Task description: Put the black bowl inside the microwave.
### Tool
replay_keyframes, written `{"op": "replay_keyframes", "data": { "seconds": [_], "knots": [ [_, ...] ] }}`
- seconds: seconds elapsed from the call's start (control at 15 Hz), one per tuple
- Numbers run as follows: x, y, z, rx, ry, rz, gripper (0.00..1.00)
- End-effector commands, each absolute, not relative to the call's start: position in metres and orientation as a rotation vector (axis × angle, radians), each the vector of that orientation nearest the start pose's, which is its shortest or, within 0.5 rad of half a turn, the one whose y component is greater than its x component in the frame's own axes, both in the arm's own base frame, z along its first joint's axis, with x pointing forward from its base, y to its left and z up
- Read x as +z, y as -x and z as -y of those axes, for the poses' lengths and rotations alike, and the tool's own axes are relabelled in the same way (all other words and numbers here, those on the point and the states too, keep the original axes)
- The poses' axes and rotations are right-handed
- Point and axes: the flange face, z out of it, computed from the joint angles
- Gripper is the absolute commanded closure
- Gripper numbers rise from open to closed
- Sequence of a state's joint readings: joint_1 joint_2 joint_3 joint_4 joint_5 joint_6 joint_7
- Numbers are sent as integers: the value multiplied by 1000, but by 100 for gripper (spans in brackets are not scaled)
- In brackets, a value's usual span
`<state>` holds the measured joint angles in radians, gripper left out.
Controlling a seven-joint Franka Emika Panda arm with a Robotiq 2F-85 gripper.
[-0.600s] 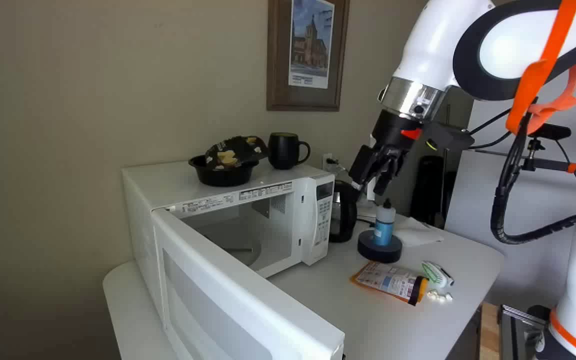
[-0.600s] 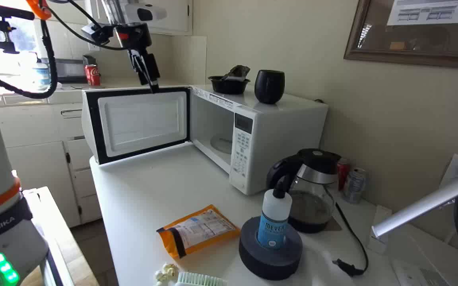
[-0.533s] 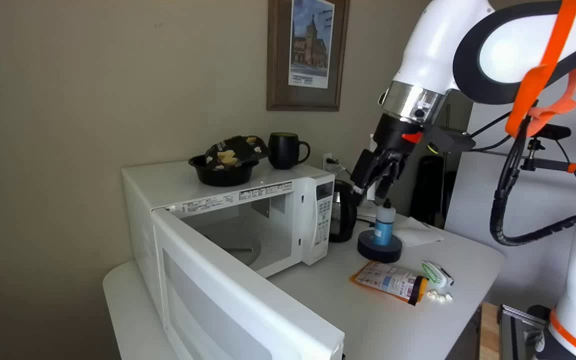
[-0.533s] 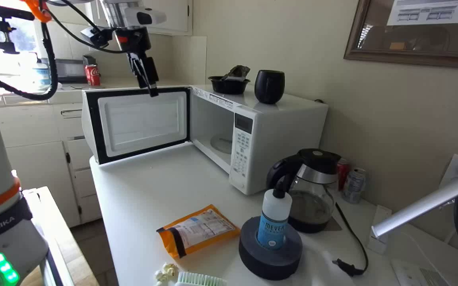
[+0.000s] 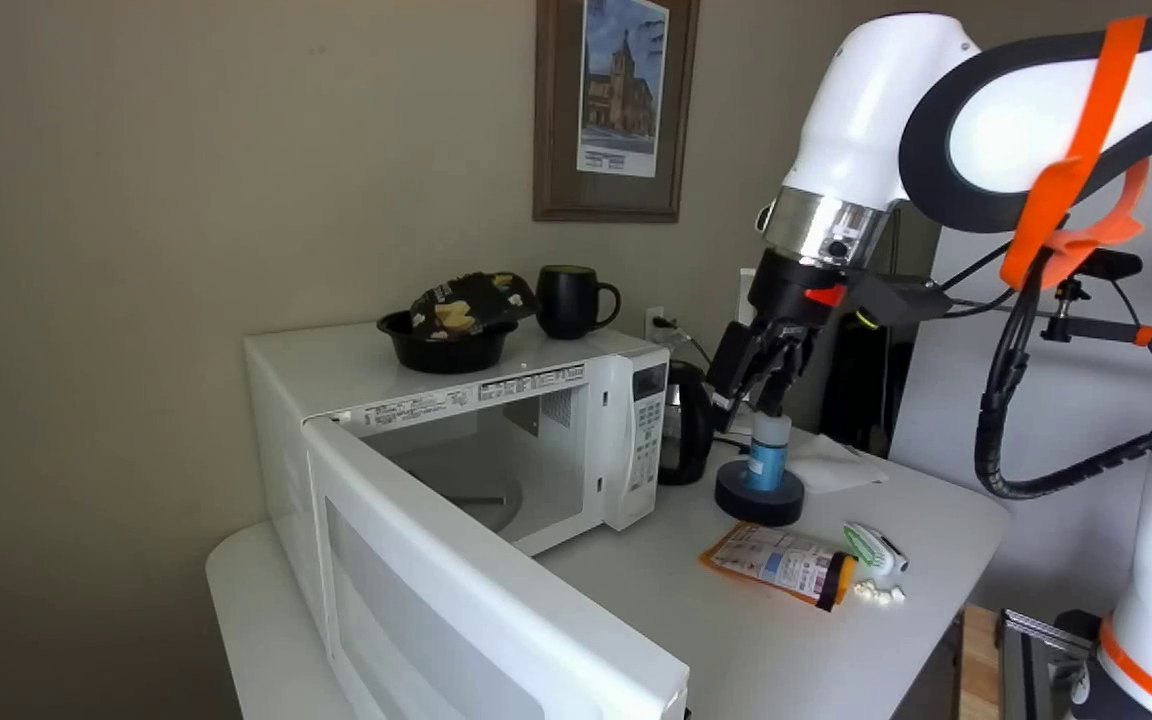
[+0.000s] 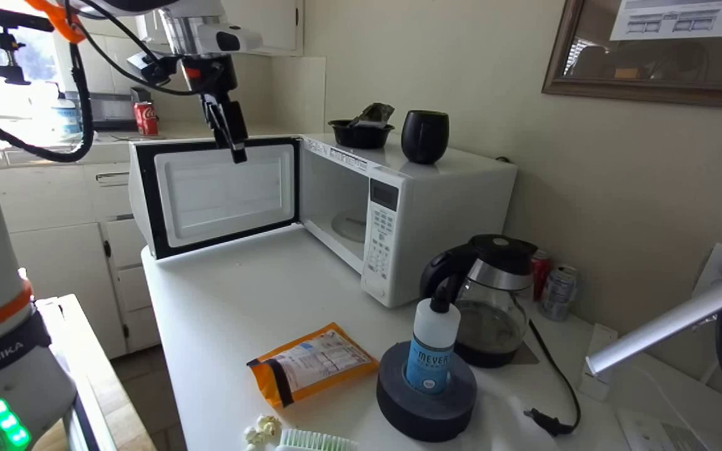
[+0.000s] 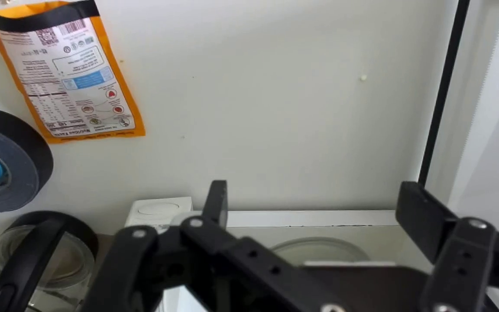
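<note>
The black bowl [image 5: 451,354] sits on top of the white microwave [image 5: 281,365], with a crumpled dark wrapper with yellowish marks in it. Both exterior views show the bowl [image 6: 361,136]. The microwave's door [image 6: 226,194] is swung wide open and its white cavity shows the turntable [image 6: 350,227]. My gripper [image 5: 746,412] hangs in the air in front of the microwave, apart from the bowl. In the wrist view the gripper [image 7: 312,190] is open with nothing between its fingers [image 7: 217,201]. That view looks down at the table and the microwave's lower front edge [image 7: 310,218]; the bowl is out of it.
A black mug [image 6: 425,136] stands beside the bowl. A glass kettle [image 6: 492,300], a blue-labelled bottle [image 6: 430,357] in a black tape roll [image 6: 420,416], and an orange packet [image 6: 314,363] are on the table. The open door stands out over the table's edge side.
My gripper has moved down a little in both exterior views, staying open. The bowl, microwave and other objects have not moved.
</note>
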<state>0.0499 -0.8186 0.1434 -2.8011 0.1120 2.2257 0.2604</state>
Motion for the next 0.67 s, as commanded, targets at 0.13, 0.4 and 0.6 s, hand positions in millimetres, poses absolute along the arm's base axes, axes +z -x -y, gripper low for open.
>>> {"op": "replay_keyframes", "data": {
  "seconds": [0.13,0.4,0.6],
  "knots": [
    [458,-327,-69,-384,2961,-454,0],
    [483,-358,-88,-365,2855,-748,0],
    [510,-388,-97,-389,2785,-975,0]
  ]
}}
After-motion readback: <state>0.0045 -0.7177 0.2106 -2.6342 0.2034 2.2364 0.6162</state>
